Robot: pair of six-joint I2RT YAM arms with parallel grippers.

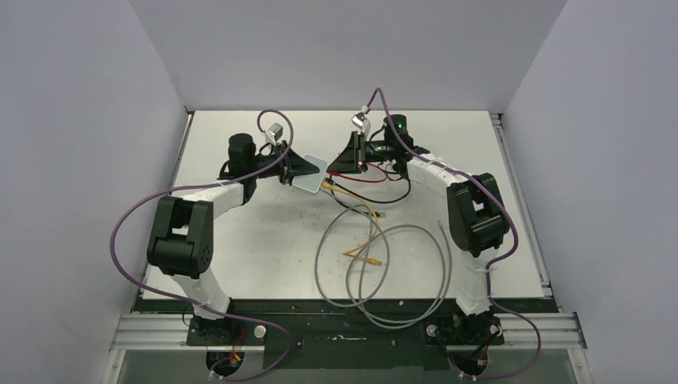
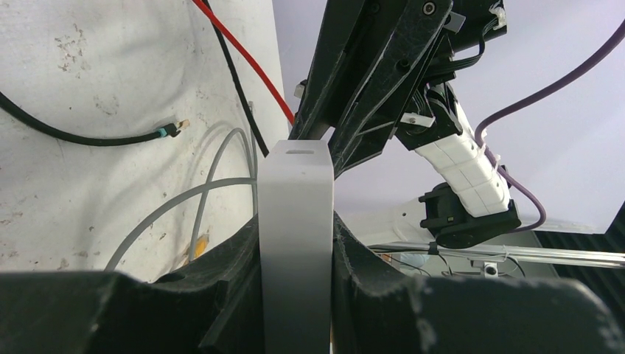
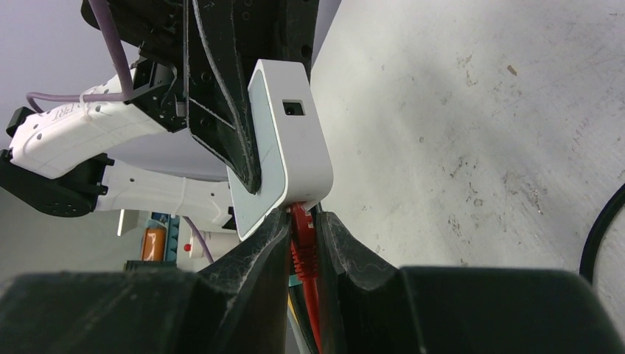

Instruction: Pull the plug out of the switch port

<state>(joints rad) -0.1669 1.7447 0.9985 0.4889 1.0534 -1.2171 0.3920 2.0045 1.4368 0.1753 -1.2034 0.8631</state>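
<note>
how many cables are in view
4 at least: red cable running to the switch, black cable beside it, grey cable looped mid-table, yellow cable inside that loop. The arms may hide more.

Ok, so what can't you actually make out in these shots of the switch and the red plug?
1. Right wrist view: whether the red plug is seated in the switch or already out. Fingers of the right hand cover part of the plug.
2. Left wrist view: the socket row. The switch shows edge-on, clamped in the left hand.
3. Top view: the plug itself, too small and tucked between both hands.
</note>
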